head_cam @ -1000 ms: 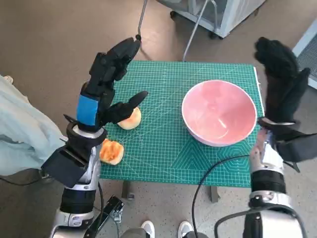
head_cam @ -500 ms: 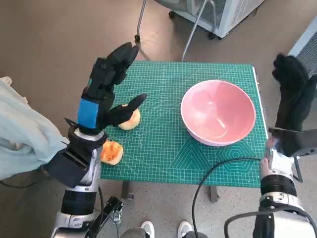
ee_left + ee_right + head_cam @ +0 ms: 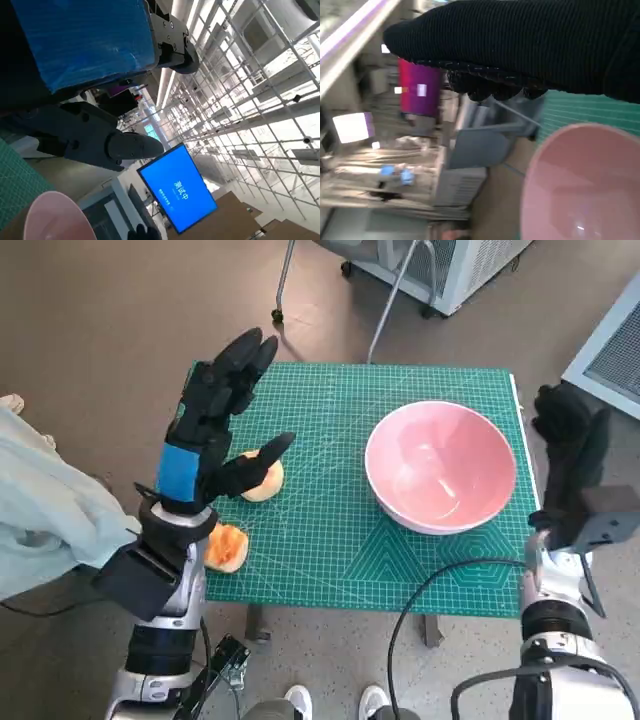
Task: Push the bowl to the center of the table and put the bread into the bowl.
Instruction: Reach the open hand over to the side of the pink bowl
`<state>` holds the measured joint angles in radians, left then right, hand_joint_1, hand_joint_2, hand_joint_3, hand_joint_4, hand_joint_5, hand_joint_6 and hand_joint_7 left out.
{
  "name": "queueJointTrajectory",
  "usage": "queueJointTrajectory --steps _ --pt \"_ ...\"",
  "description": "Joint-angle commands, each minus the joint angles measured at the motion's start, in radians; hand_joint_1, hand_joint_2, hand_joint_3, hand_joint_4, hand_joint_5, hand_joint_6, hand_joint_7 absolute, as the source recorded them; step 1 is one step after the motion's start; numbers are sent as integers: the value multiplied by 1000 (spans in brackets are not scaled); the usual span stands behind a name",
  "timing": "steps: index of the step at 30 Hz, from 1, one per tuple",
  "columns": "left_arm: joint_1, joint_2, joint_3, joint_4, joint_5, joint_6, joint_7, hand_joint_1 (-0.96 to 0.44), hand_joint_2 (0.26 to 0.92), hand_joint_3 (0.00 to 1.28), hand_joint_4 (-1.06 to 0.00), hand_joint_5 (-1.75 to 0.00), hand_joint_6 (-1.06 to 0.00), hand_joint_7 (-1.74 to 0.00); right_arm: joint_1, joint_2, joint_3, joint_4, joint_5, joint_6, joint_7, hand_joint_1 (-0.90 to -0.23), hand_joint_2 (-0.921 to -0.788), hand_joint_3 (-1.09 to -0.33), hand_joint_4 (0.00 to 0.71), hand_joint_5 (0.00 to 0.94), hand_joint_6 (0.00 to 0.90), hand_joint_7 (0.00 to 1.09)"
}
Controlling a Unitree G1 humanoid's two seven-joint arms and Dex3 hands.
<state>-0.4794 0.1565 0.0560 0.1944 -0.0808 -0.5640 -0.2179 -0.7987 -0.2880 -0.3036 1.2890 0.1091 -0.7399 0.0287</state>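
Observation:
The pink bowl (image 3: 440, 465) stands empty on the right half of the green mat (image 3: 330, 530); its rim also shows in the left wrist view (image 3: 52, 220) and the right wrist view (image 3: 585, 185). A round bread roll (image 3: 264, 481) lies on the left half of the mat. A second, orange-brown piece of bread (image 3: 227, 547) lies nearer the front left edge. My left hand (image 3: 215, 425) hovers raised over the roll with fingers spread and thumb above it, holding nothing. Off the table's right edge, my right hand (image 3: 568, 455) is beside the bowl, apart from it and empty.
A pale cloth (image 3: 45, 520) hangs at the left. A black cable (image 3: 430, 585) crosses the table's front edge. Metal chair legs (image 3: 385, 320) and a white cabinet (image 3: 450, 270) stand beyond the far edge. A person's shoes (image 3: 335, 702) show below the table.
My right hand has dropped, staying off the table's right edge. The left hand, bowl and bread have hardly moved.

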Motion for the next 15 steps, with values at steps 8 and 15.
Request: queueJointTrajectory --steps 8,15 --pt "25 7 16 2 -25 -9 -11 -380 921 272 -364 -5 -281 -305 13 78 -14 35 2 128 -31 -535 -921 -963 263 14 96 595" --pt "35 7 18 -11 -23 1 -11 -382 921 270 -371 -8 -296 -291 -10 119 -51 41 38 184 7 -562 -921 -949 257 7 112 574"
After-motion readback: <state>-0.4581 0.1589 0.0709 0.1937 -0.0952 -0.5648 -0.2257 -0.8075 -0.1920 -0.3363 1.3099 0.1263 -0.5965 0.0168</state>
